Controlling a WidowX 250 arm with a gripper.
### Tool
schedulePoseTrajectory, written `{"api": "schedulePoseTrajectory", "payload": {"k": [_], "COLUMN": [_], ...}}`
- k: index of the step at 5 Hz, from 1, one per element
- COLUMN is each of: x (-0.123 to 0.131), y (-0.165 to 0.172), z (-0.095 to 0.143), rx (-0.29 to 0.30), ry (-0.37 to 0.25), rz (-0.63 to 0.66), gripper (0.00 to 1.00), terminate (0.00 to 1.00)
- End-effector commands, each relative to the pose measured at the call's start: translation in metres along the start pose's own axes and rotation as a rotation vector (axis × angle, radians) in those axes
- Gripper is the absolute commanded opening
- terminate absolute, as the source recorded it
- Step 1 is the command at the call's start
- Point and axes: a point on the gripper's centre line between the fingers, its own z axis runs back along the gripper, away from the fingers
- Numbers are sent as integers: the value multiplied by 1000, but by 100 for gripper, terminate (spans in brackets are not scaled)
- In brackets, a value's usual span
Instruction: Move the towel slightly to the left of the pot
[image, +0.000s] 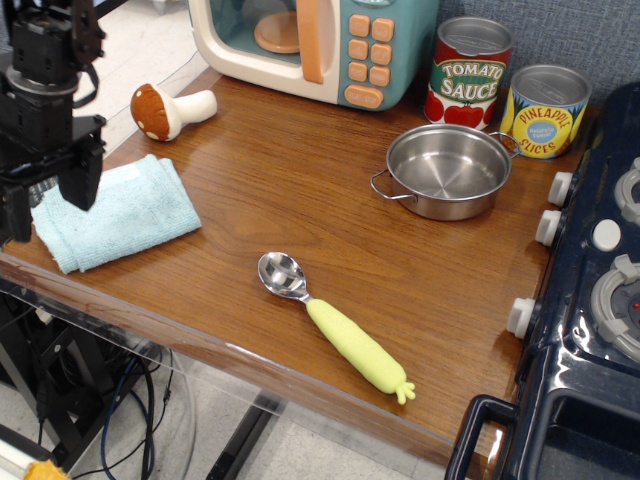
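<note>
Hovering black end effector (48, 200) at far left of frame, over left edge of light blue folded terry towel (115, 211); fingers spread apart, nothing held. Towel lying flat near front-left corner of brown wooden tabletop (300, 180), well apart from shiny round stainless-steel pot (446, 170) with loop handles at rear right.

Risks: pinching only the top fold, so cloth unfolds or drags in transit; gripping at the very edge, so cloth slips free. Dragged towel likely to catch metal spoon with yellow-green handle (330, 322) lying between towel and pot, nearer the front edge. Front table edge close to towel, so a slip could drop it off.

Room: bare wood left of pot, wide enough by eye. Brown-capped toy mushroom (168, 108) and toy microwave (320, 45) behind, clear of a direct path.
</note>
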Motion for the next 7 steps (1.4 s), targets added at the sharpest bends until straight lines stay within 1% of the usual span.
{"api": "schedulePoseTrajectory", "payload": {"k": [1,2,3,4,6,7], "x": [23,21,12,-3,-24,-31], "y": [-19,-35,-50,-61,-64,-61], "z": [2,1,4,2,-11,-19], "rx": [-35,-53,-77,-120,-79,-80], "ry": [-23,-25,-41,-34,-25,-17], "rz": [53,37,2,-37,-26,-43], "gripper": [100,100,100,100,100,100], "terminate": [0,0,0,0,0,0]}}
